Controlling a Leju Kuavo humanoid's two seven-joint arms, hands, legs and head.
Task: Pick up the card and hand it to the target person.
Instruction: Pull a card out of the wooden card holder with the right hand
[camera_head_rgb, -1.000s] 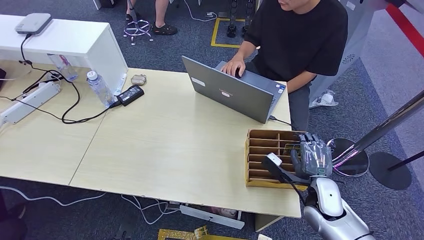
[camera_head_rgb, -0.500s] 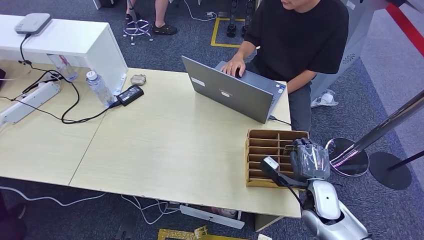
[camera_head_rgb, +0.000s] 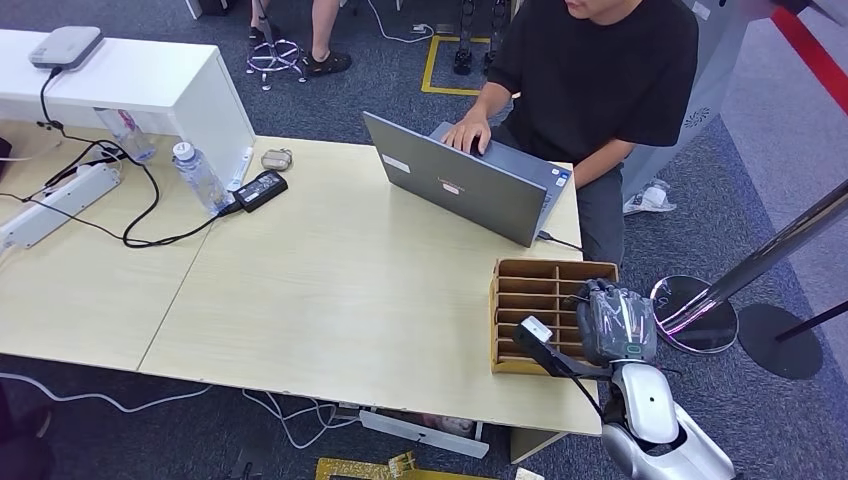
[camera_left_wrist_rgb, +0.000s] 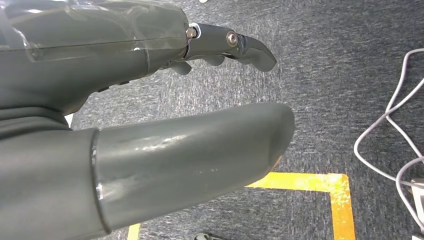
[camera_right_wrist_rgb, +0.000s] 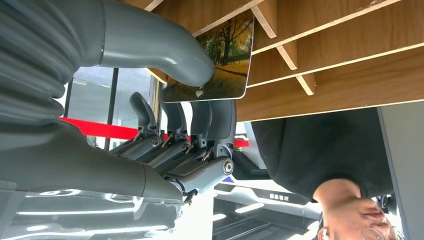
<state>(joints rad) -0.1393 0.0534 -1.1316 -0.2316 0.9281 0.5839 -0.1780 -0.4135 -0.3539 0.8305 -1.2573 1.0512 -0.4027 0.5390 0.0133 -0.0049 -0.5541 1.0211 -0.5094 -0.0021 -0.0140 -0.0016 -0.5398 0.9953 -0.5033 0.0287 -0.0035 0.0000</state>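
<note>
- Head view, from the left: a power strip (camera_head_rgb: 52, 204) with its cables and a water bottle (camera_head_rgb: 200, 177) sit at the far-left end of the table (camera_head_rgb: 330, 290), well apart from the work and likely just desk clutter.
- Further right, the person (camera_head_rgb: 600, 80) sits at the far edge typing on a laptop (camera_head_rgb: 460, 185); being just behind the rack, they are probably the one meant to receive the card.
- Near the right front corner stands the wooden slotted rack (camera_head_rgb: 525, 315), its dividers keeping cards upright so an edge sticks out to be pinched.
- Right hand (camera_head_rgb: 615, 322) is at the rack's right side. In the right wrist view the card (camera_right_wrist_rgb: 215, 62), printed with an autumn tree scene, juts from a slot with the thumb (camera_right_wrist_rgb: 165, 45) pressing one face and the fingers (camera_right_wrist_rgb: 200, 120) curled behind it. The pinch looks closed on the card, which is not yet drawn out.
- Left hand (camera_left_wrist_rgb: 150, 100) hangs over the carpet, fingers apart and holding nothing.
</note>
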